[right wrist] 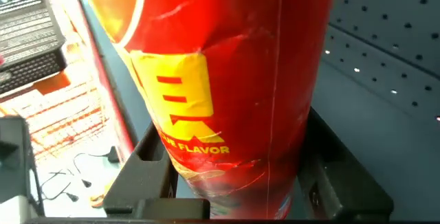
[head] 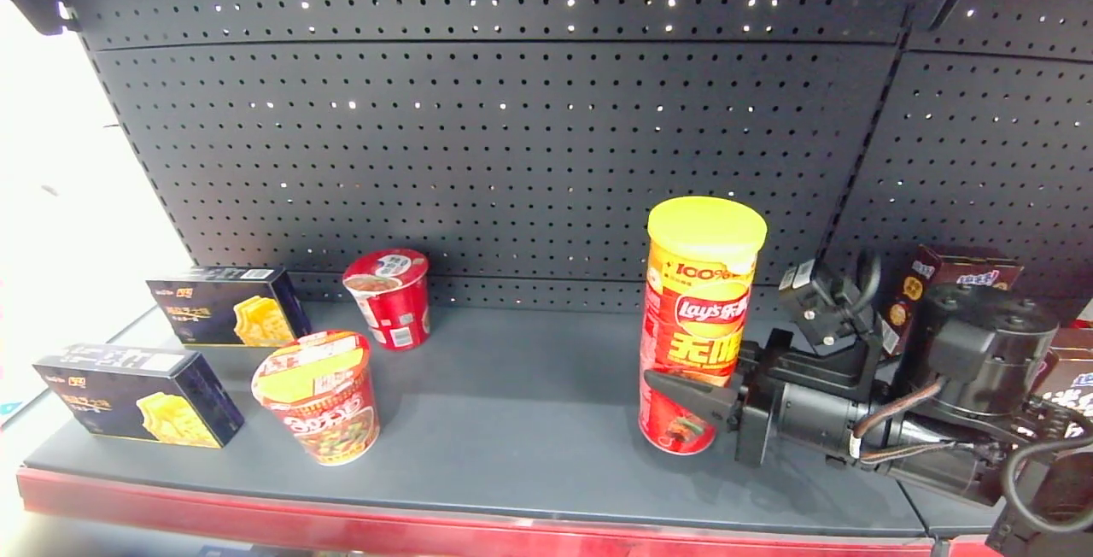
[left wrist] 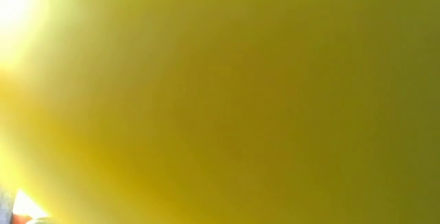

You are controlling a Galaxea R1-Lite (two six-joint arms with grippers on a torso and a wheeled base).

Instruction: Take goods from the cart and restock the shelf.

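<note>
Step judged: placement on shelf | Tall red cardboard crisp tube with yellow plastic lid [head: 696,326] is held upright above the dark grey metal shelf [head: 512,429], pinched low by the right gripper [head: 683,399] | Base should be seated flat before release; the gripper should be drawn straight back to avoid toppling.

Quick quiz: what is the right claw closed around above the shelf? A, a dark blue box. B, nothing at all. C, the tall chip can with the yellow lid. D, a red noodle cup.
C: the right claw has a finger on either side of the chip can, which is held upright above the shelf.
</note>
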